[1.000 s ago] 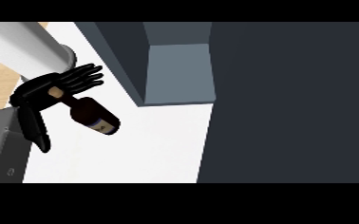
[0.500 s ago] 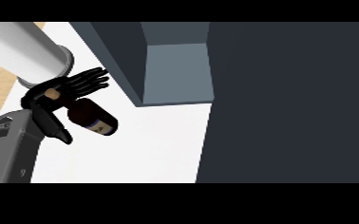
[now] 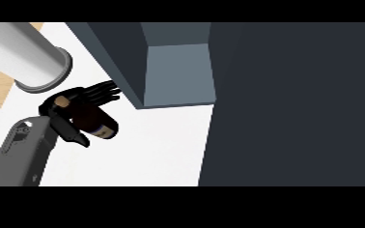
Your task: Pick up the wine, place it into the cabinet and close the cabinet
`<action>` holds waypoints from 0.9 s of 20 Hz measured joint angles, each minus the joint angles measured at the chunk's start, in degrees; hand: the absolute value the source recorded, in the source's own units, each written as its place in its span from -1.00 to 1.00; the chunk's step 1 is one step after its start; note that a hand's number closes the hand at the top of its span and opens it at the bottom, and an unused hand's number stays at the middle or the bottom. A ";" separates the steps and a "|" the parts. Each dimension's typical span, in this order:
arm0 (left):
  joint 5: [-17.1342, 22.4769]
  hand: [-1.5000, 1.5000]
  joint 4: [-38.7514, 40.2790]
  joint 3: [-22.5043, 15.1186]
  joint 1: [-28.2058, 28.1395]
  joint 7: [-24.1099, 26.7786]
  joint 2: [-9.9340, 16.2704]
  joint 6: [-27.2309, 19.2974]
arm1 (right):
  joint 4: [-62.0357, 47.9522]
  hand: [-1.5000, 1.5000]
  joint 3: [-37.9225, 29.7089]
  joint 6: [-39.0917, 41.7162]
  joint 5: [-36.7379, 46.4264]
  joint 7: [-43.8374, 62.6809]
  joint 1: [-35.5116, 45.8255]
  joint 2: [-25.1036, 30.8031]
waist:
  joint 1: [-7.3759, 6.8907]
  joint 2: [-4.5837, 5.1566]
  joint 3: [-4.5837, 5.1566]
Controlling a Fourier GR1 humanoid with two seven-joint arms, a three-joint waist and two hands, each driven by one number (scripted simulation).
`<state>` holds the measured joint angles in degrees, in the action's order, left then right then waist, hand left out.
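White desk fills the lower middle of the head view, seen from steeply above. Dark grey cabinet stands at the top centre, its lighter grey face turned toward the viewer and its lower edge meeting the desk. A much darker panel covers the whole right side, top to bottom, and bounds the desk along a straight edge. Between that edge and the hand lies a broad bare stretch of white desk.

At the left, the left hand, black, comes in on a grey forearm from the lower left corner. Its fingers are stretched out over the wine, a dark bottle lying tilted under the hand, with the fingertips just beside the cabinet's left corner. The bottle's pale cork end shows at the upper left, near the thumb, and its base points to the lower right. A small pale label sits near the base; no writing on it can be read. A large light grey cylinder stands just above the hand, at the upper left edge.
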<state>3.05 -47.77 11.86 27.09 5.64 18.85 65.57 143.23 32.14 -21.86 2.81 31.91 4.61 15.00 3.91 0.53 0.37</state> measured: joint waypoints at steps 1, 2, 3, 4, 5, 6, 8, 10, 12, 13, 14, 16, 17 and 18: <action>-0.35 -1.00 0.45 -0.43 0.16 0.47 0.05 -0.06 | -0.09 -1.00 -0.11 -0.08 -0.03 -0.22 0.05 0.09 | -0.02 0.01 -0.03; -0.70 -1.00 0.49 -0.81 -0.07 0.96 0.07 -0.22 | -0.07 -1.00 0.25 -0.32 -0.02 -0.12 0.37 0.06 | 0.03 -0.08 -0.06; -1.03 -1.00 0.68 -1.17 -0.01 1.52 0.14 -0.38 | -0.08 -1.00 0.34 -0.35 -0.03 -0.26 0.28 0.25 | -0.01 -0.12 -0.10; -1.20 -1.00 1.05 -1.47 0.14 1.94 0.45 -0.43 | -0.07 -1.00 0.36 -0.44 -0.04 -0.28 0.42 0.43 | -0.03 -0.14 -0.10; -1.57 -1.00 1.23 -1.94 0.34 2.38 0.49 -0.60 | -0.12 -1.00 0.37 -0.68 -0.04 -0.17 0.65 0.44 | -0.08 -0.15 -0.12; -1.64 -1.00 1.42 -2.19 0.29 2.88 0.55 -0.76 | -0.12 -1.00 0.53 -0.74 -0.04 -0.17 0.49 0.71 | -0.08 -0.20 -0.15; -2.06 -1.00 1.31 -2.98 0.10 3.98 0.45 -1.23 | -0.16 -1.00 0.44 -1.11 -0.06 -0.15 0.44 0.94 | -0.26 -0.29 -0.23; -2.18 -1.00 1.38 -3.46 -0.13 4.83 0.60 -1.75 | -0.07 -1.00 0.84 -1.27 -0.05 -0.43 0.08 1.46 | -0.23 -0.39 -0.26; -1.98 -1.00 1.58 -3.90 -0.29 5.60 0.69 -2.15 | -0.06 -1.00 0.99 -1.55 -0.04 -0.77 0.11 1.77 | -0.27 -0.44 -0.29; -1.95 -1.00 1.46 -4.14 -0.55 6.19 0.47 -2.48 | -0.10 -1.00 1.07 -1.73 -0.04 -0.88 0.20 1.81 | -0.30 -0.46 -0.31; -1.69 1.00 1.93 -4.11 -0.42 6.43 0.36 -2.81 | -0.08 -1.00 0.75 -1.78 -0.07 -0.74 0.29 2.08 | -0.27 -0.46 -0.35; -1.11 1.00 2.29 -4.00 -0.41 6.92 1.12 -3.12 | -0.17 -1.00 1.28 -2.03 -0.08 -1.63 -0.48 2.34 | -0.34 -0.53 -0.50; -0.72 1.00 2.64 -4.06 -0.07 6.76 1.48 -3.10 | -0.16 -1.00 1.43 -2.11 -0.08 -1.65 -0.42 2.53 | -0.32 -0.56 -0.54; -0.61 1.00 2.67 -4.38 0.24 6.83 1.28 -3.27 | -0.16 -1.00 1.52 -2.24 -0.09 -1.89 -0.62 2.70 | -0.29 -0.60 -0.57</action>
<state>2.44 -45.10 7.49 27.33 12.47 20.13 62.30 143.07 33.66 -24.09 2.72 30.02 3.99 17.70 3.62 -0.07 -0.20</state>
